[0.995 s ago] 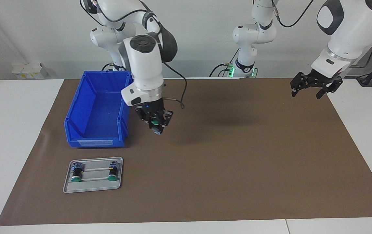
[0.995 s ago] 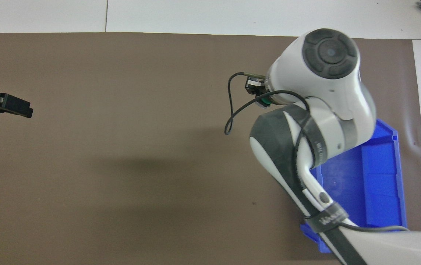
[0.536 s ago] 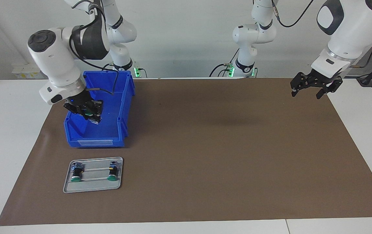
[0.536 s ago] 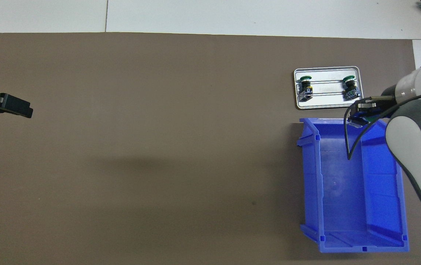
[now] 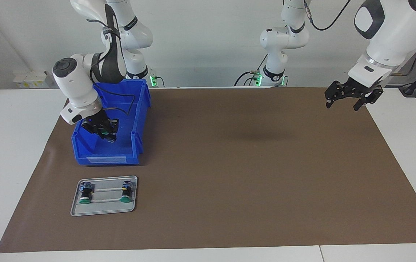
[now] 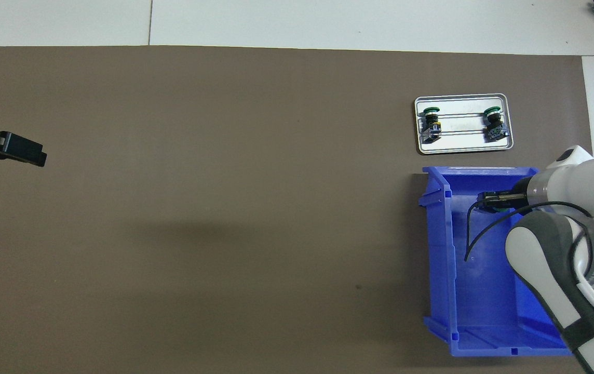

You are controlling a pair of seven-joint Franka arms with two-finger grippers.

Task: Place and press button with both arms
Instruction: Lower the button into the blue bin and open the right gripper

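Note:
My right gripper (image 5: pixel 108 135) (image 6: pixel 486 202) hangs low inside the blue bin (image 5: pixel 106 159) (image 6: pixel 439 249), toward the end of the bin that lies farther from the robots. It is shut on a button (image 5: pixel 106 132), of which little shows between the fingers. Two more green-capped buttons (image 5: pixel 85 193) (image 5: pixel 125 191) lie on their sides on a small grey tray (image 5: pixel 102 210) (image 6: pixel 463 148), farther from the robots than the bin. My left gripper (image 5: pixel 342 107) (image 6: pixel 19 151) waits open in the air over the left arm's end of the brown mat, holding nothing.
A brown mat (image 5: pixel 248 182) covers most of the white table. The bin and the tray both stand at the right arm's end of it. A black cable loops from the right wrist over the bin.
My right gripper has carried the button from over the mat beside the bin to above the bin, then lower into it. The left arm has not moved.

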